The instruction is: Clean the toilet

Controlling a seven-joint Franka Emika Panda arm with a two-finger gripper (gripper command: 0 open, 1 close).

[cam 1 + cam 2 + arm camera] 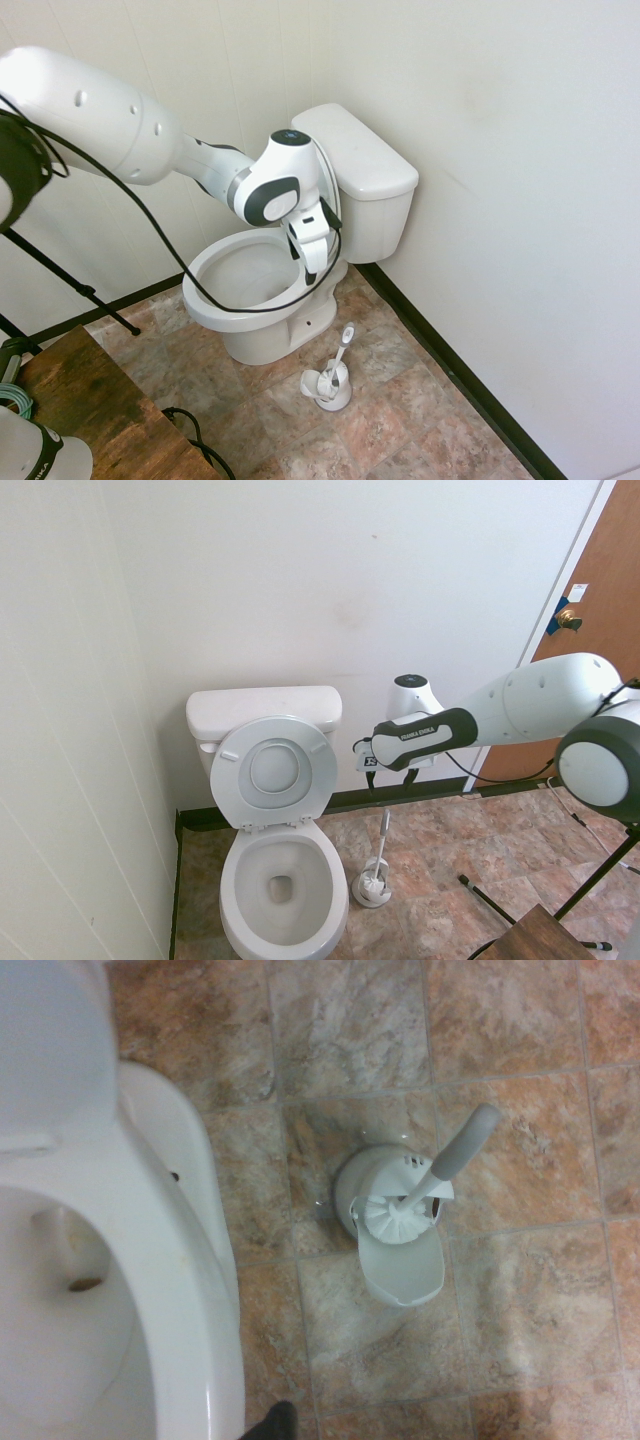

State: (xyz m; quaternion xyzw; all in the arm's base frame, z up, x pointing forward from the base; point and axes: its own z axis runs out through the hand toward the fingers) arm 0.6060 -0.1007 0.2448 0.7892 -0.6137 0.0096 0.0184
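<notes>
Gripper point(312, 272) hangs above the gap between the toilet point(280, 880) and the toilet brush point(338, 358); whether its fingers are open I cannot tell, and nothing looks held. Risk as I judge it: a descent off-line would knock the slanted brush handle and tip the brush holder point(390, 1225) on the tile. Toilet stands against the back wall, lid raised against the tank, white bowl open, faint staining near the drain.
</notes>
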